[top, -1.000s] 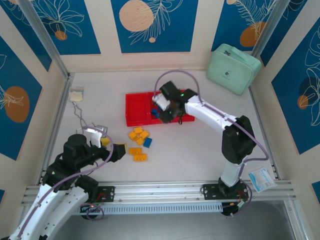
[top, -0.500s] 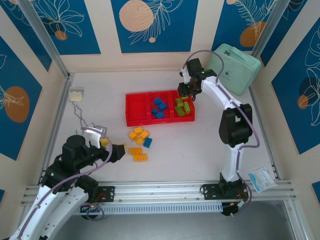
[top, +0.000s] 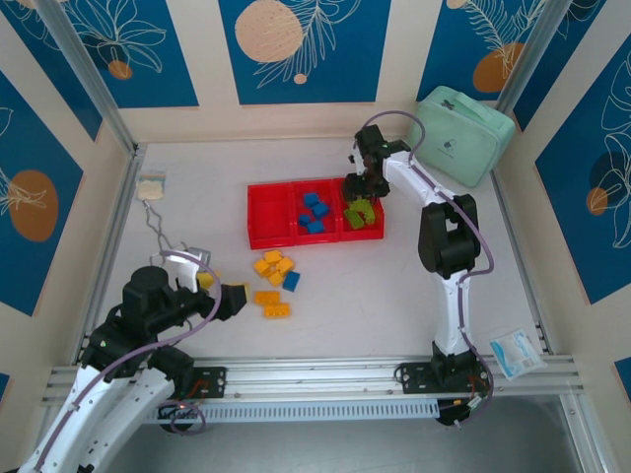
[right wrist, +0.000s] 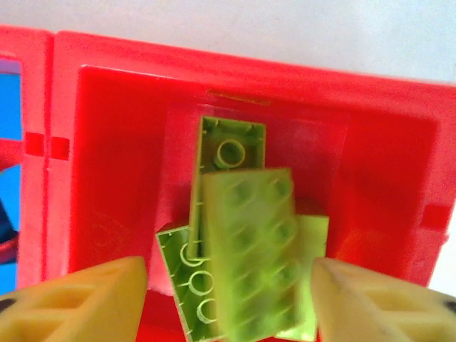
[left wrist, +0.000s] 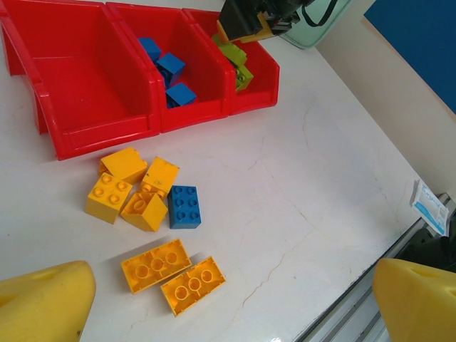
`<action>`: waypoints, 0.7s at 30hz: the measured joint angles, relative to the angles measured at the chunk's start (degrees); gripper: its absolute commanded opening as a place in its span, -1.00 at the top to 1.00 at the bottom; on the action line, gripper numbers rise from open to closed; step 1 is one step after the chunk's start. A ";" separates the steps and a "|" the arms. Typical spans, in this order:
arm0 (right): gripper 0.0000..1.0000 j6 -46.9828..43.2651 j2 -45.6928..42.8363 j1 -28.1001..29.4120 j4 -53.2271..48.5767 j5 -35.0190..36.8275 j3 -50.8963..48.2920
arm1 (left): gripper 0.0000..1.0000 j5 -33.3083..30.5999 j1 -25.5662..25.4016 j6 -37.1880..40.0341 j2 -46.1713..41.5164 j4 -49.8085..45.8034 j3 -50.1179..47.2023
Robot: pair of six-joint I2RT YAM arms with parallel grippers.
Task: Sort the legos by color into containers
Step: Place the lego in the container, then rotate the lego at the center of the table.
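Since the earlier frames the right arm has been swung from the middle of the red tray (top: 266, 233) out toward the far right and brought back over the right-hand compartment; the left arm and the loose bricks are unchanged.

The right gripper (top: 361, 191) is held above the light green bricks (right wrist: 246, 242), which are piled in that compartment. Its jaws are spread wide and nothing is clamped between them. Blue bricks (top: 314, 212) are seen in the middle compartment, while the left compartment is bare.

On the table in front of the tray a cluster of yellow-orange bricks (left wrist: 135, 189) is left, with one blue brick (left wrist: 184, 206) touching its right side and two longer yellow-orange bricks (left wrist: 173, 266) lying nearer the arms. The left gripper (left wrist: 228, 306) is held open and empty near this cluster.

The bricks are judged to be light, rigid and smooth-walled, so little squeeze is needed and slipping is the likelier fault. A hold is best taken across two plain opposite side walls, low down, not across the studs. For the blue brick the short ends look the freer faces, since one long side is pressed against a yellow-orange neighbour.
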 measured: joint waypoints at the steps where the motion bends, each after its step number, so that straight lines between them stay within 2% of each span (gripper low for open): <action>1: -0.98 0.31 -0.44 0.37 -0.11 0.72 -0.15 | -0.99 0.00 0.00 0.02 -0.07 -0.02 0.00; 8: -0.98 2.25 -10.32 4.55 -1.42 3.65 -7.37 | -0.99 0.52 -0.02 0.02 -1.44 0.15 -0.15; 15: -0.98 5.95 -22.14 9.09 1.81 2.21 -16.52 | -0.99 1.70 -0.02 0.00 -0.59 0.15 -0.22; 21: -0.96 11.72 -25.00 14.80 2.99 1.44 -22.10 | -0.99 1.70 -0.02 0.02 -0.61 0.15 -0.22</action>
